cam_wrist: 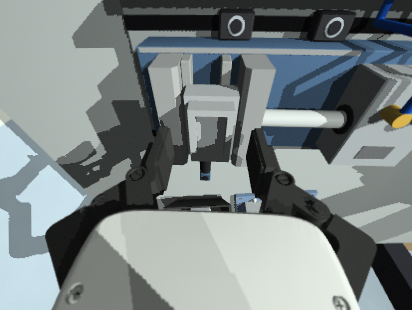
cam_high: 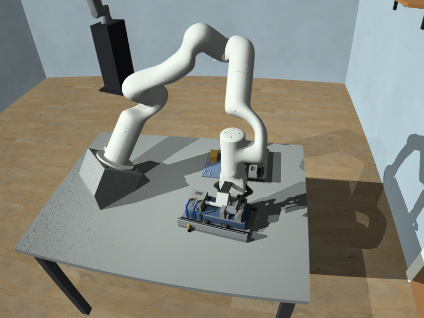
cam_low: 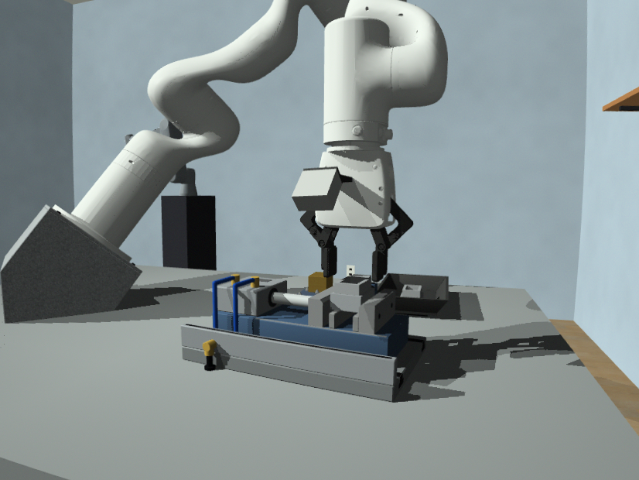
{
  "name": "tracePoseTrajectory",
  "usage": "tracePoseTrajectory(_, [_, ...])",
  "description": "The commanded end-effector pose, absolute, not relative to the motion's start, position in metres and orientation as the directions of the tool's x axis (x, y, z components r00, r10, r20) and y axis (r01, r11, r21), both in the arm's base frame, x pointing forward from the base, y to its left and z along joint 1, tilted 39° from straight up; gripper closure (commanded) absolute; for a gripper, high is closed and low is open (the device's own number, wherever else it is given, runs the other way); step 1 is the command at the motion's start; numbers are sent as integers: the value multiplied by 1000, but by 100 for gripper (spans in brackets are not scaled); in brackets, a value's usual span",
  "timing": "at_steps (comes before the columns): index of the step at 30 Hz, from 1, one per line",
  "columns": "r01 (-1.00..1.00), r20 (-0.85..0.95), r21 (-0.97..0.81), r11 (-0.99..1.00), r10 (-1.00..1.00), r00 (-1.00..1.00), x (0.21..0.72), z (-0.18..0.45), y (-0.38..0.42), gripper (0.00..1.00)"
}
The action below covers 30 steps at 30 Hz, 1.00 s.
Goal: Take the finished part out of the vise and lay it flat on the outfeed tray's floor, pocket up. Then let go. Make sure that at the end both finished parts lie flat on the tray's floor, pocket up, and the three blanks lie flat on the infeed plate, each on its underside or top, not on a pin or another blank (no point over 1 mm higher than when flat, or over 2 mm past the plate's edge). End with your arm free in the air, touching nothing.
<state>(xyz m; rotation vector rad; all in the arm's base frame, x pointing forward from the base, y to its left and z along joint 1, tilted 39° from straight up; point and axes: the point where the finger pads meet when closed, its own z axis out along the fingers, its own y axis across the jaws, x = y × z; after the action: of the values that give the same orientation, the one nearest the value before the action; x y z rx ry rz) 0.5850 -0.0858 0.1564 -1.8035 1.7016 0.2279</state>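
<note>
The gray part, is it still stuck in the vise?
In. The gray part sits between the vise blocks; the open end effector isn't touching it.

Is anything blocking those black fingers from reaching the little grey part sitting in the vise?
Nothing visible. The open gripper hangs directly above the part, fingers apart on either side. The vise blocks flank the part lower down.

One arm [cam_high: 236, 78] rises over one grey table [cam_high: 102, 219] at the centre of the frame. One vise [cam_low: 330, 310] sits on it, with two blue tubes [cam_low: 223, 300] at its left end and one grey part [cam_wrist: 212, 122] between its jaws. One tray [cam_low: 420, 292], one mustard block [cam_high: 214, 155] and one black pillar [cam_high: 111, 51], upper left.
</note>
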Motion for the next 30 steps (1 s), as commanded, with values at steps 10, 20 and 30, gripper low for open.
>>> tracePoseTrajectory(10, [-944,-533,-328,44,-833,147,587,154,-84,31])
tracePoseTrajectory(20, [-944,-533,-328,44,-833,147,588,150,-82,31])
tracePoseTrajectory(30, [-944,-533,-328,44,-833,147,589,148,-80,31])
